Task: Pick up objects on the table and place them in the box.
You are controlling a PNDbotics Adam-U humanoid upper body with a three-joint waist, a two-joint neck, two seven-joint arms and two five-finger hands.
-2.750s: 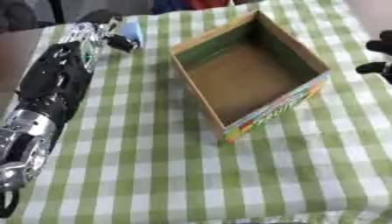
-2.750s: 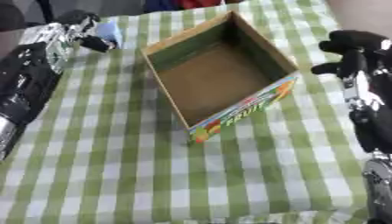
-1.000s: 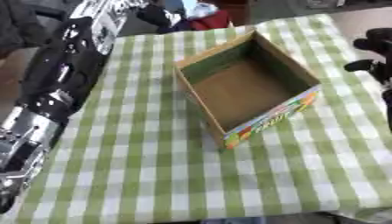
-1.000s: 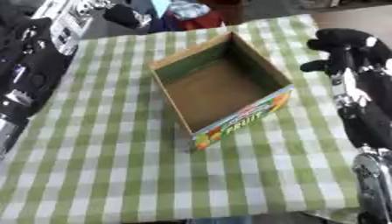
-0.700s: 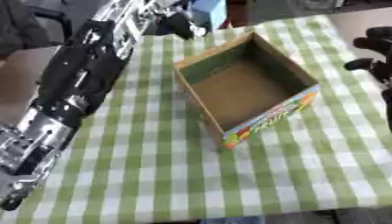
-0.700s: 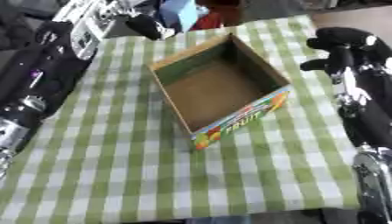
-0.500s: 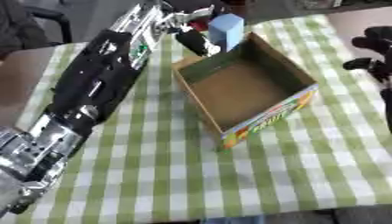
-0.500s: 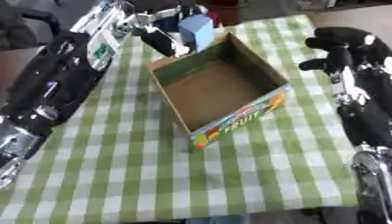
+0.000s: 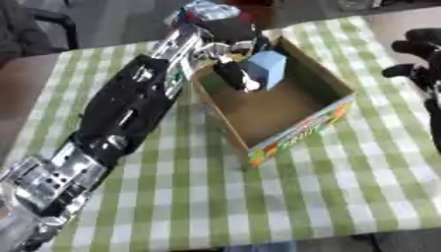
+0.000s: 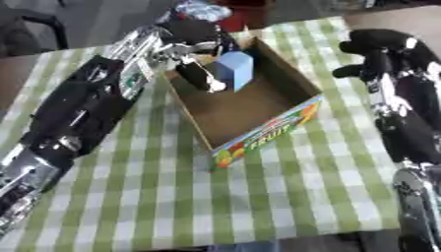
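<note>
And there's the light blue block (image 9: 265, 68), up in the air over the open cardboard box (image 9: 303, 129), hanging just inside the far left part of the opening with its lower edge about level with the rim. The left hand (image 9: 231, 55) has it: dark fingers (image 9: 234, 78) curl down against the block's left face while the rest of the hand sits above and behind it, so the block is pinched and carried, not resting on anything. The box itself sits askew on the desk (image 9: 198, 197), one corner pointing toward the camera, brown inside with nothing else visible on its floor, and a bright printed panel in green, orange and yellow running along its near right wall (lettering there, too blurred to read with confidence). The left arm (image 9: 129, 118) stretches in a long diagonal from the lower left corner up to the box, black shell with silver joints, crossing the green-and-white checked cloth that covers the desk. Over on the right, the right hand (image 10: 379, 47) hangs beside the box and well apart from it, fingers spread open and holding nothing, its arm running down the right edge of the right eye view.
</note>
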